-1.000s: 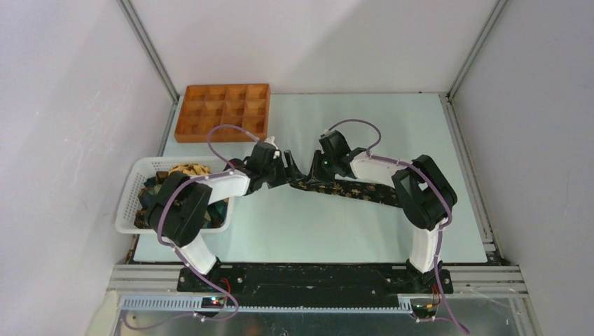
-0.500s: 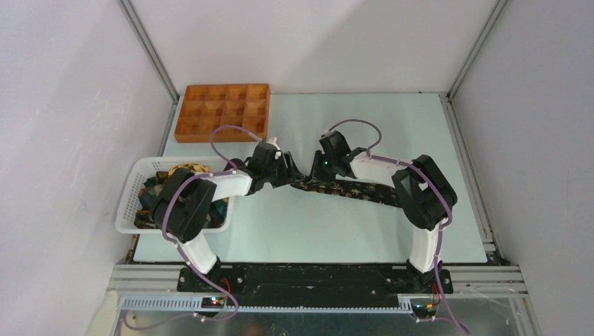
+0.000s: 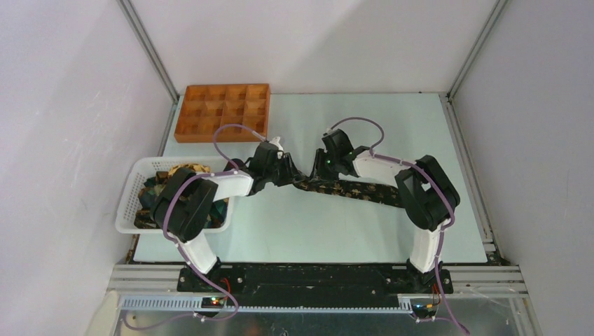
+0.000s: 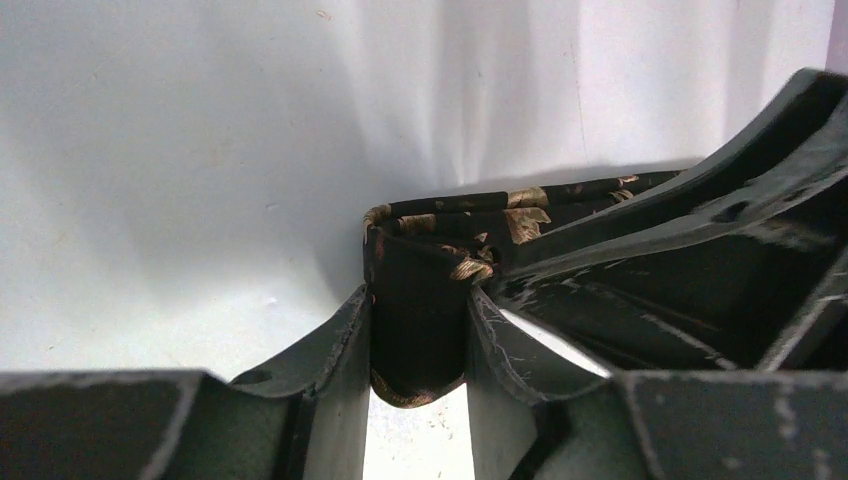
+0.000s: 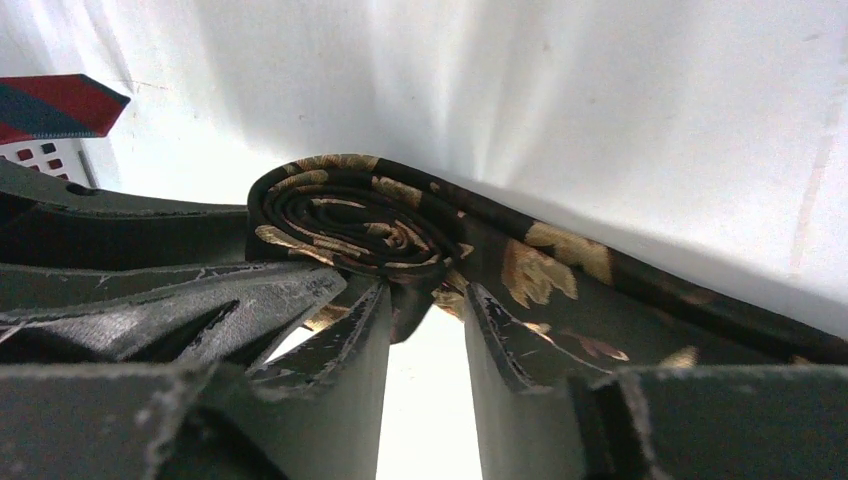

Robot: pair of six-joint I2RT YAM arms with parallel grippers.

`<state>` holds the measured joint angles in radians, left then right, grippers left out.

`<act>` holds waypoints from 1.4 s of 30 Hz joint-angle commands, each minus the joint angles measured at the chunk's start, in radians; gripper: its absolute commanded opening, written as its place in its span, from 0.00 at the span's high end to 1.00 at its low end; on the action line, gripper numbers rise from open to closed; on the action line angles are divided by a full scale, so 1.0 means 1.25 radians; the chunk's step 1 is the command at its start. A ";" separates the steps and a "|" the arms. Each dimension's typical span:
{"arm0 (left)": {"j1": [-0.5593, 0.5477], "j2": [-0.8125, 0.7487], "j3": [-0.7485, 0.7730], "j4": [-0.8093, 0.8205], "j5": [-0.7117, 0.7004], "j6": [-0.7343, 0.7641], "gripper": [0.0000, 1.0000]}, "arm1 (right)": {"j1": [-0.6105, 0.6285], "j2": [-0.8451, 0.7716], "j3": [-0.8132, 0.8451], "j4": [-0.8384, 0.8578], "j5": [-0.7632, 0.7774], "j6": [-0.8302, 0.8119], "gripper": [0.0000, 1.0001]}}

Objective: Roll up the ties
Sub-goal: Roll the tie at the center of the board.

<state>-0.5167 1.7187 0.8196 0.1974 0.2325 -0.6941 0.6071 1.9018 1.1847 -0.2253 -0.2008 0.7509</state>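
The pale tabletop (image 3: 392,126) carries a white mesh basket (image 3: 126,203) at its left edge, with spare ties (image 3: 150,185) heaped inside, probably waiting their turn. An orange compartment tray (image 3: 269,110) sits in the far left corner, likely there to take finished rolls. One tie (image 3: 364,190) lies stretched from mid-table toward the right edge, flat so it can be wound. Both arms meet at its left end. The left gripper (image 4: 420,340) is clenched on a doubled-over band of fabric, seemingly anchoring it. The right gripper (image 5: 425,310) sits against the tight coil (image 5: 350,215), jaws partly apart with cloth dipping between them. Whether it pinches cannot be told.
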 commanded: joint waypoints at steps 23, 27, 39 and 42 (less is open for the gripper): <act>-0.165 0.015 0.275 -0.445 -0.460 0.206 0.65 | -0.119 -0.343 -0.193 -0.064 0.128 -0.105 0.53; -0.198 0.048 0.314 -0.489 -0.547 0.222 0.65 | -0.121 -0.351 -0.212 -0.060 0.130 -0.105 0.53; -0.271 0.172 0.412 -0.580 -0.764 0.274 0.65 | -0.139 -0.343 -0.244 -0.052 0.112 -0.101 0.53; -0.284 0.184 0.425 -0.588 -0.798 0.282 0.65 | -0.144 -0.333 -0.245 -0.055 0.108 -0.101 0.55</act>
<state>-0.8528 1.9213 1.3174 -0.4820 -0.6342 -0.3809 0.4362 1.4910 0.8780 -0.3161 -0.0631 0.6315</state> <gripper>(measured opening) 0.357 0.465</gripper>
